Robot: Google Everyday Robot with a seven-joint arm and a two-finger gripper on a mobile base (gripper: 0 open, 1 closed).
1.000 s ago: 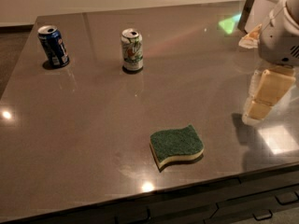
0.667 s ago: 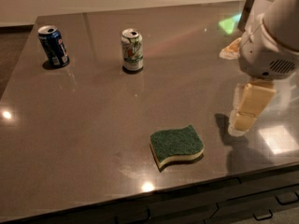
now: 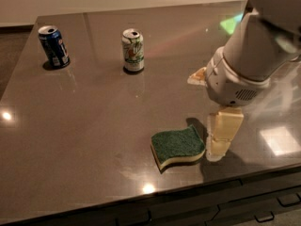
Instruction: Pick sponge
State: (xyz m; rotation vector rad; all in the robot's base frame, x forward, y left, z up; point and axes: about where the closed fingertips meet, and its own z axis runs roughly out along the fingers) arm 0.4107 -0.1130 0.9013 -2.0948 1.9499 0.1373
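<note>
A cream blocky claw (image 3: 218, 149) sits under a rounded white wrist (image 3: 237, 74).

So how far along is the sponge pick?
Approach isn't done yet: the end effector is still above table level, right beside the sponge. In hand: apparently lining up on it; not touching it yet. Left: the rest of the descent, the grasp and lift, since the sponge lies flat on the table, not raised.

Tool (image 3: 219, 149) just right of sponge (image 3: 178, 146)
</note>
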